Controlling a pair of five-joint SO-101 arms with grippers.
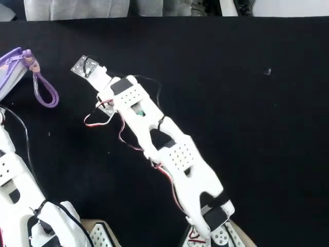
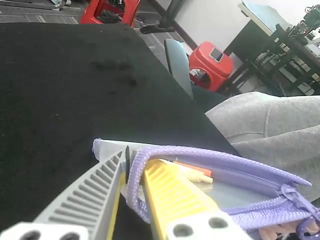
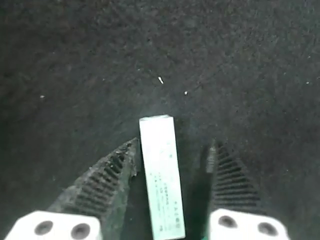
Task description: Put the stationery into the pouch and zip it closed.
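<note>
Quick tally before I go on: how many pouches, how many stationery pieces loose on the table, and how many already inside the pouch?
pouch: 1
loose on the table: 1, the white box
seen inside the pouch: 2, an orange stick and a cream stick; more may be hidden
total: 4

Left wrist view: pouch [image 2: 235,162] runs off the frame on two sides; its zip pull [image 2: 294,192] sits at the frame's edge, partly cut. Stationery [image 2: 192,171] inside shows as orange and cream ends, the rest under the purple rim; what kind, can't tell. A strip of rim is covered where the left end effector [image 2: 134,162] clamps it. Right wrist view: white stick [image 3: 161,170] between the spread fingers of the right end effector [image 3: 172,147], near end cut by the frame, print too small to read. High view: pouch cut by the left edge; the stick lies under the right arm's [image 1: 154,134] tip.
</note>
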